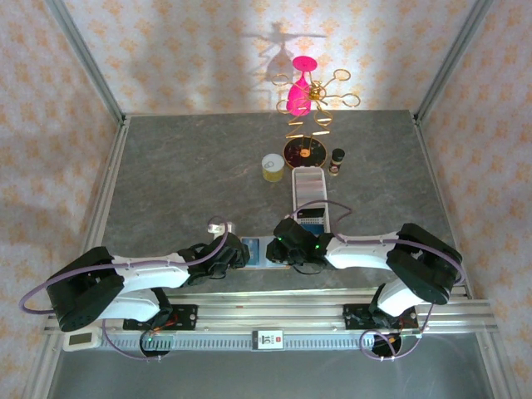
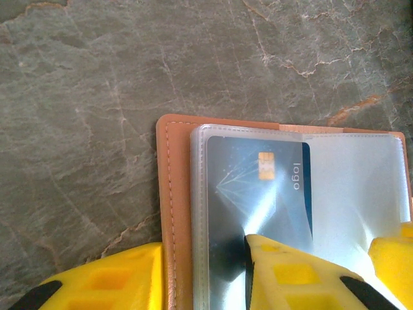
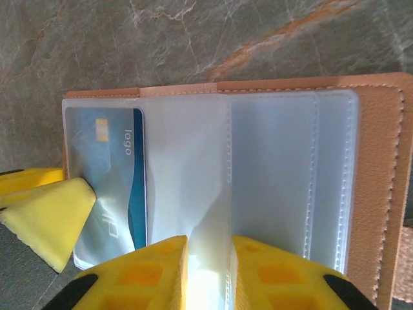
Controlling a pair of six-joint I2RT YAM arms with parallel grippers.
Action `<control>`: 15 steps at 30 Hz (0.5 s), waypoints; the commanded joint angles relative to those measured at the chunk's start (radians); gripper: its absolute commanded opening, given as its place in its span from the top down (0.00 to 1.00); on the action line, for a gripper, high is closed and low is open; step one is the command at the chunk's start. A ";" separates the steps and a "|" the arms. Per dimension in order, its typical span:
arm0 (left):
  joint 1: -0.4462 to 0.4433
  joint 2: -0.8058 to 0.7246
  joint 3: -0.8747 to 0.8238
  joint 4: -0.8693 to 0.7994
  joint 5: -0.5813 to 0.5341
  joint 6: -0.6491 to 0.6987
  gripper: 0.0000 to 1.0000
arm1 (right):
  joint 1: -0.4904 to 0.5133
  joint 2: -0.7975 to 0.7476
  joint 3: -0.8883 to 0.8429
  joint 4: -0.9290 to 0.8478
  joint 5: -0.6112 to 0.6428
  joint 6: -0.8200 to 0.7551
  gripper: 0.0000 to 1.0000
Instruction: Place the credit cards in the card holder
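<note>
my left gripper (image 2: pixel 203 240) and my right gripper (image 3: pixel 210 239) meet over the open tan leather folding card holder (image 2: pixel 174 194), with one card inside.
the holder lies flat on the grey stone-patterned table (image 2: pixel 97 97), near its front edge. a blue plastic card (image 2: pixel 258 194) with a gold chip and the word "logo" sits under a clear plastic pocket on the left half. my left jaws stand apart: one yellow finger (image 2: pixel 297 271) rests on this pocket, the other is just beside the leather edge. my right jaws are close together with a clear pocket leaf (image 3: pixel 206 194) rising between them; i cannot tell if they clamp it. behind, the long white tray (image 1: pixel 309 181) has more cards (image 1: pixel 312 219) at its near end.
</note>
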 commanded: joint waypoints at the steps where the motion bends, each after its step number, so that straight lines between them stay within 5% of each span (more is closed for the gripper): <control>1: -0.005 0.088 -0.039 -0.051 0.076 -0.010 0.67 | 0.006 -0.025 0.031 -0.014 0.024 -0.002 0.78; 10: -0.006 0.092 -0.037 -0.049 0.076 -0.011 0.67 | 0.007 -0.034 0.039 -0.017 0.010 -0.005 0.85; 15: -0.006 0.080 -0.037 -0.060 0.067 -0.013 0.66 | 0.007 -0.043 0.043 -0.029 0.016 -0.010 1.00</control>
